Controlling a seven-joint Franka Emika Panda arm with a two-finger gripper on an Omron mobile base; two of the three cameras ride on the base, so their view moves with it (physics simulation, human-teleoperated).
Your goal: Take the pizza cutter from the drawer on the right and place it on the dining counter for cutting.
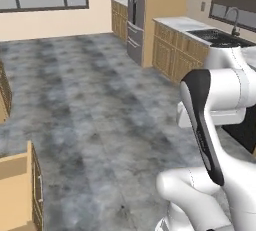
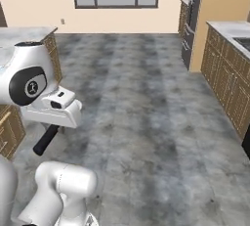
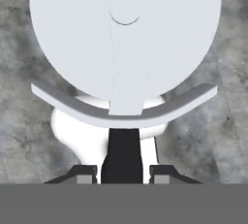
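My gripper (image 3: 123,174) is shut on the pizza cutter (image 3: 125,34). Its black handle (image 3: 122,155) stands between the two finger tips, and the silvery round wheel looms large beyond them, over the grey floor. In the right base view the black handle (image 2: 46,139) pokes down and left out of my gripper (image 2: 54,124), which hangs low at the left. The dining counter (image 2: 24,36), a white marble slab, lies behind the arm at the upper left. A light-wood drawer (image 1: 17,185) stands open at the lower left of the left base view.
A wide grey stone floor (image 2: 146,112) stretches ahead. Wood cabinets with a pale counter and dark sink (image 1: 220,37) run along the right wall, beside a steel fridge (image 1: 136,15). Windows line the far wall.
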